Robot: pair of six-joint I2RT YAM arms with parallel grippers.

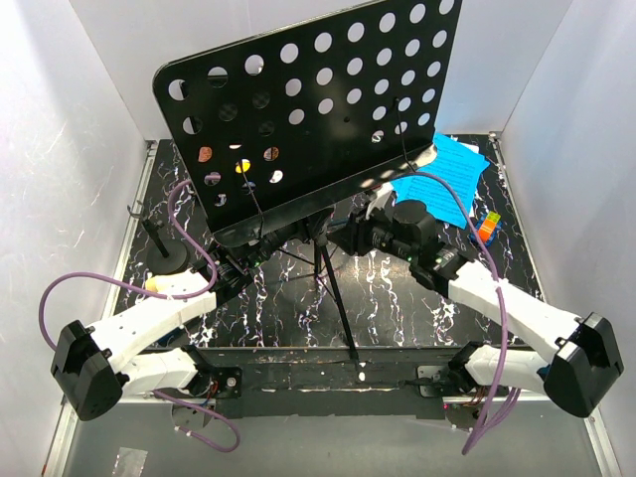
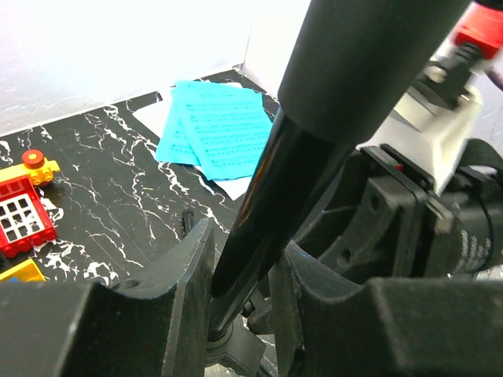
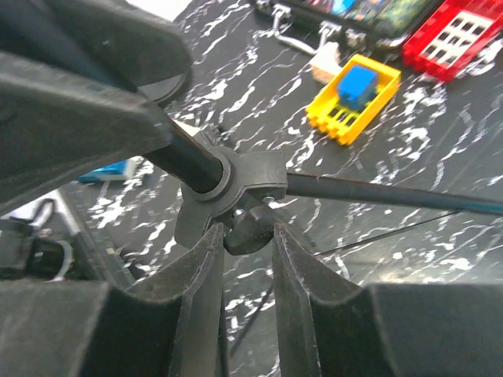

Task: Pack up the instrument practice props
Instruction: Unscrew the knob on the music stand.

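Layout, left to right. Mic stand (image 1: 165, 256) is upright at the left edge of the surface (image 1: 417, 298), just beside the left arm, untouched. Stand (image 1: 328, 109) is on its legs mid-surface, not yet folded, with its punched desk high and tilted over both arms.

Left pincer (image 2: 245, 239): clamped on the pole (image 2: 263, 204). Pole passes between the fingers (image 2: 192, 267) and climbs up and to the right in the wrist view. Its long axis therefore crosses the jaws rather than running along them. Grip sits low on the pole, just above the leg joint.

Right pincer (image 3: 246, 232): comes in from the opposite side and is closed on the knob (image 3: 250, 239) of the collar (image 3: 228, 184), where pole and legs meet. Knob sticks out of the collar toward this pincer, roughly square to the pole. One leg (image 3: 393, 196) runs off to the right, low over the surface.

Key relation: both pincers are on the same pole, close together, left above, right at the collar. Judgement: left steadies, and right is placed to twist the knob about its own axis. A pull along the pole would likely tip the stand instead.

Sheets (image 1: 447, 171) lie flat at the right rear, nearer the right arm, not yet packed.
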